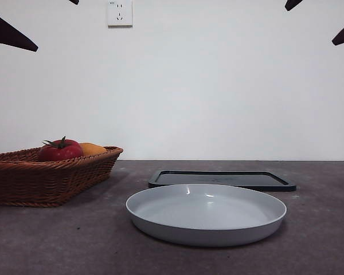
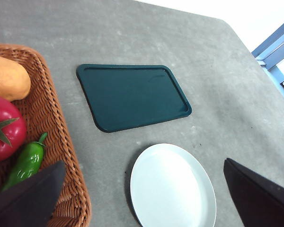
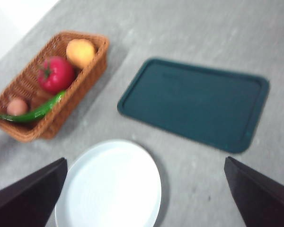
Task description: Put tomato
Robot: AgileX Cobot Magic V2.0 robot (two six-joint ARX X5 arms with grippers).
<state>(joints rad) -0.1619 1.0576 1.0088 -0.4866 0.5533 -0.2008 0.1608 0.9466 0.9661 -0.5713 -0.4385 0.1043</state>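
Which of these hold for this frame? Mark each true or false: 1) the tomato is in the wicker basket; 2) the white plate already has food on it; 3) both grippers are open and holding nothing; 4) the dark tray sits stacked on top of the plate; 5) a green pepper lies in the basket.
1) True: the tomato sits in the wicker basket.
2) False: the white plate is bare.
3) True: the left gripper and right gripper are open and hold nothing.
4) False: the dark tray lies flat on the table beside the plate, apart.
5) True: the green pepper lies by the tomato.
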